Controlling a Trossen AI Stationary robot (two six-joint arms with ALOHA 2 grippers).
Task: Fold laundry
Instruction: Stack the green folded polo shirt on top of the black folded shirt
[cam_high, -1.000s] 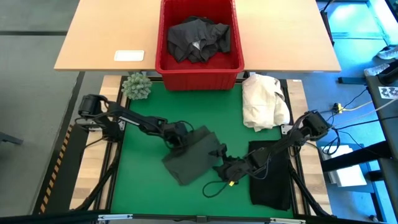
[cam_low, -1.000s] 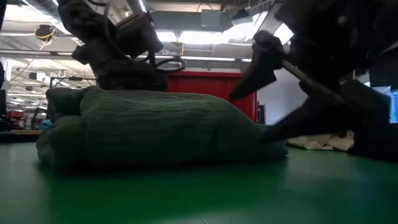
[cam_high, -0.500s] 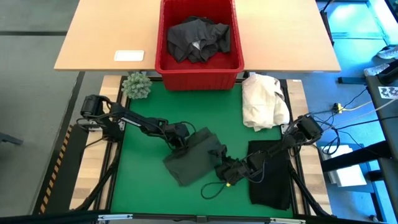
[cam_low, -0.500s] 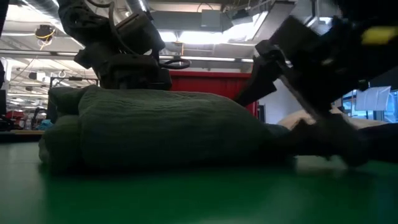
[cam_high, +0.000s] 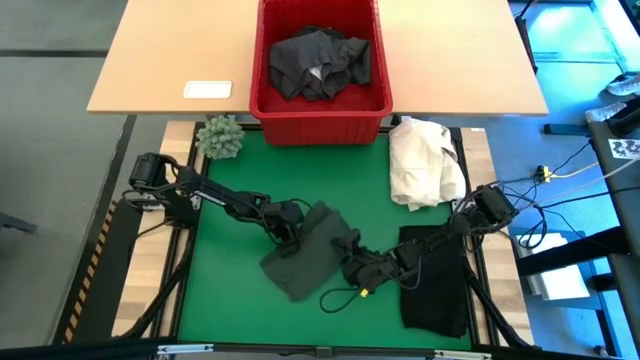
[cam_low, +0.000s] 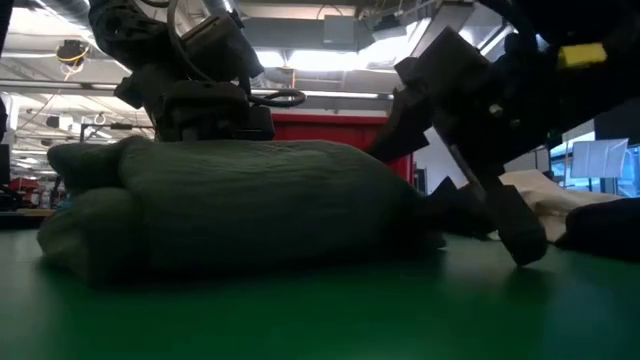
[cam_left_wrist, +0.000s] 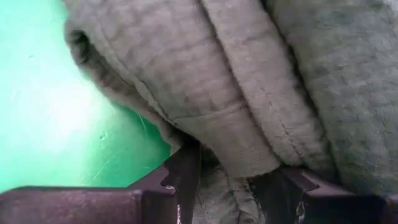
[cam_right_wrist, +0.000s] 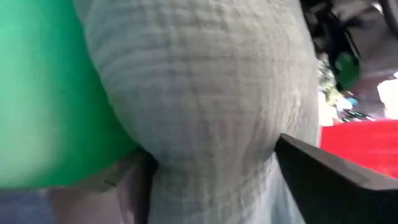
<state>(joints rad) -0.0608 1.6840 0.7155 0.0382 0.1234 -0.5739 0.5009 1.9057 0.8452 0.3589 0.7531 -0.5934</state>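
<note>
A dark green garment lies folded in a thick bundle on the middle of the green mat. My left gripper is at the bundle's far left end, shut on its folds. My right gripper is at the bundle's right end, its fingers wide open. In the right wrist view the rounded cloth end fills the gap between them. In the low view one right finger stands above the bundle. The other right finger slants down to the mat. My left gripper pinches several thick folded layers at the garment's far left edge between its two fingers. It comes slanting down from the table's left. The garment rests on the mat. My right gripper's open fingers have the garment's bulging right end against their inner sides.
A black garment lies flat on the mat at the near right. A cream-white cloth heap lies at the far right. A red basket with dark cloths stands beyond the mat, beside a small green plant. A cable loop lies under my right arm.
My right gripper has come down and toward the table's left, onto the green garment's right end, rolling its wrist and staying open. The bundle has shifted slightly toward the table's left on the mat.
</note>
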